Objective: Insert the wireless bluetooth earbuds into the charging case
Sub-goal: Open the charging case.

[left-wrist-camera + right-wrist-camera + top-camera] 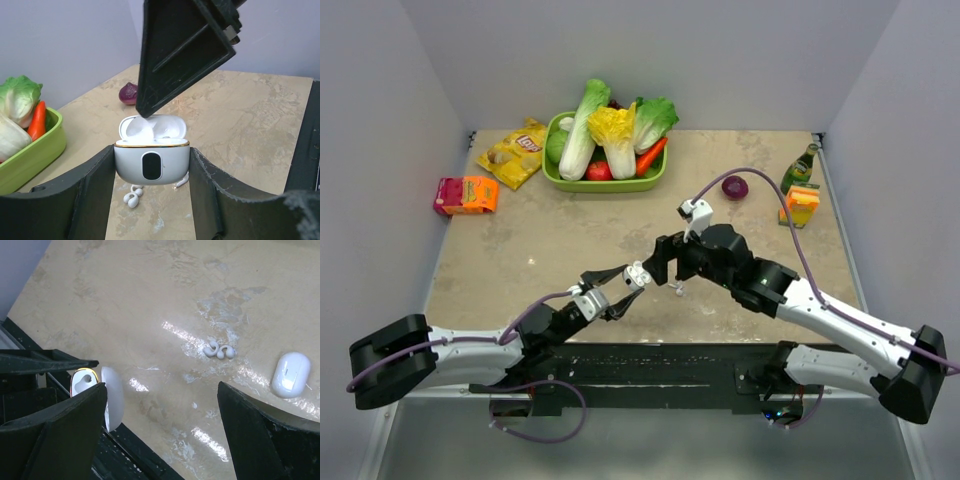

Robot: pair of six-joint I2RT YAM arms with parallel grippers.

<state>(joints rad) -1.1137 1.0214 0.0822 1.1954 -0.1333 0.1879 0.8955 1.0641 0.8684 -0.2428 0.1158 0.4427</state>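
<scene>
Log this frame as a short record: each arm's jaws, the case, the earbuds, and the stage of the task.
left gripper: jaws closed on the charging case
charging case: lid open, upright, raised above the table
right gripper: jaws wide, empty, one finger over the open case
earbud: loose on the table, ungripped
second earbud: cannot tell; a white oval piece lies near the first
case contents: cannot tell
stage: at least one earbud not yet inserted
</scene>
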